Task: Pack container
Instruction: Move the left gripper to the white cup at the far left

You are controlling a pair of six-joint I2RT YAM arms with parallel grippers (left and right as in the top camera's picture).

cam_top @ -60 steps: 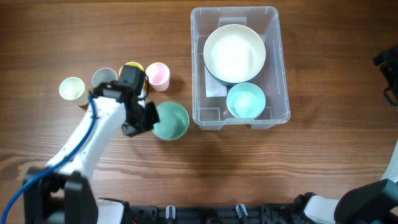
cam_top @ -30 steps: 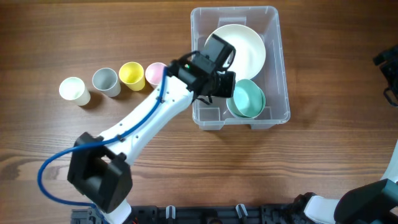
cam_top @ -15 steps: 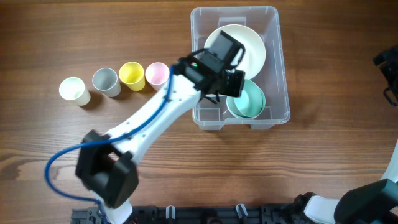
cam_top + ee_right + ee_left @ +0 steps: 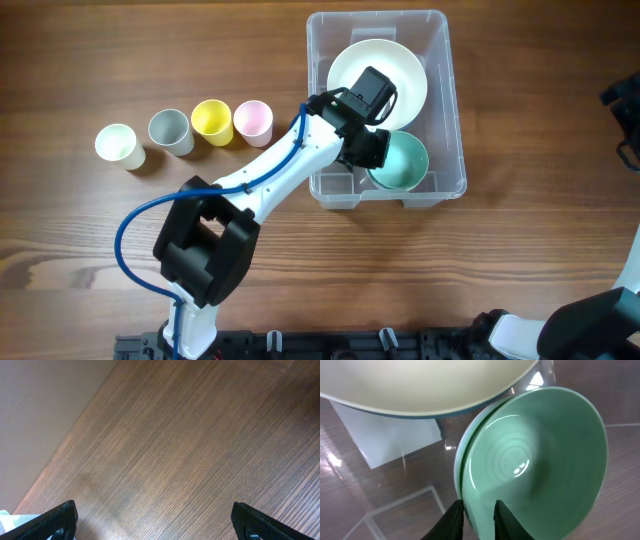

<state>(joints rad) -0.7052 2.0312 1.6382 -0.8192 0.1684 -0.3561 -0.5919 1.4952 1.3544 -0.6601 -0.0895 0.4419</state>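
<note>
The container (image 4: pixel 455 100) stands at the back right of the table, clear, with a white label (image 4: pixel 395 435) on its bottom. Inside it lie a large cream bowl (image 4: pixel 390 75) and a green bowl (image 4: pixel 405 160) nested on a light blue bowl (image 4: pixel 457 462). My left gripper (image 4: pixel 375 150) reaches into the container's near half. In the left wrist view its fingers (image 4: pixel 457 510) straddle the green bowl's (image 4: pixel 540 460) left rim, slightly open. My right gripper (image 4: pixel 155 522) hangs wide open over bare wood, holding nothing.
A row of small cups stands left of the container: cream (image 4: pixel 117 145), grey (image 4: pixel 169 130), yellow (image 4: pixel 212 120), pink (image 4: pixel 253 120). The left arm (image 4: pixel 260 185) stretches diagonally across the middle of the table. Dark parts of the right arm (image 4: pixel 622 100) show at the right edge.
The left arm lifted the green bowl from the table into the container and set it down onto the light blue bowl. Its wrist has turned markedly. The right arm has not moved.
</note>
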